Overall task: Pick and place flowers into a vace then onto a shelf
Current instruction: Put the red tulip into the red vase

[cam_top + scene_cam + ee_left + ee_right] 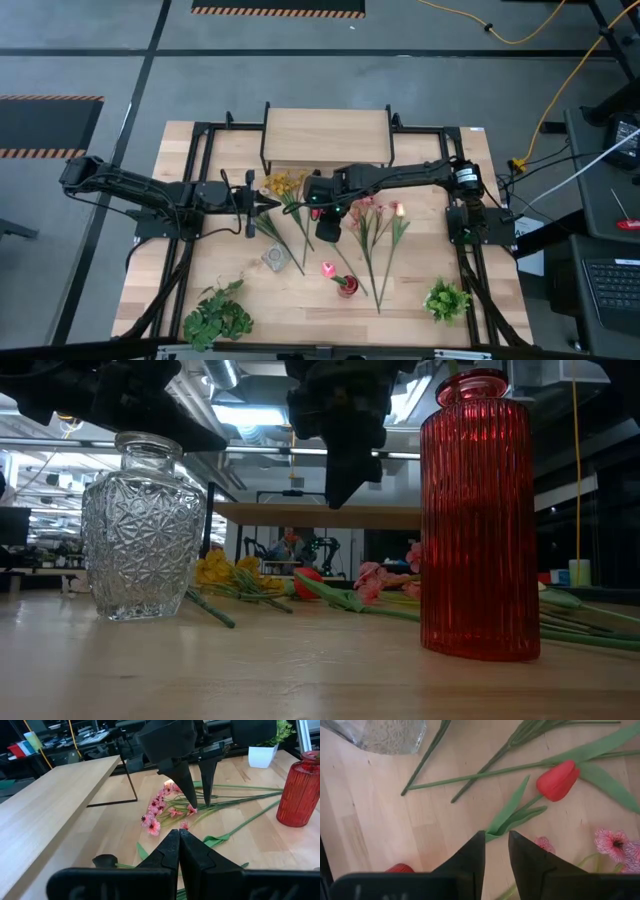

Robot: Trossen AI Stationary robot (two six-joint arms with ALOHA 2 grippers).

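Right pincer slightly spread, empty, hovering above red tulip lying on bench just ahead of fingertips. Risk: descent pinches leaf, not stem; flower slips. Left pincer pressed together, idle beside. Shelf beyond, vacant.

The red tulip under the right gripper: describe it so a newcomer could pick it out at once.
Start at the shelf at the table's far edge and come toward the middle, where the right gripper hangs, slightly open. The red tulip lies flat just beyond its fingertips. It is the only plump solid-red bud, with broad leaves, unlike the frilly pink flowers alongside.
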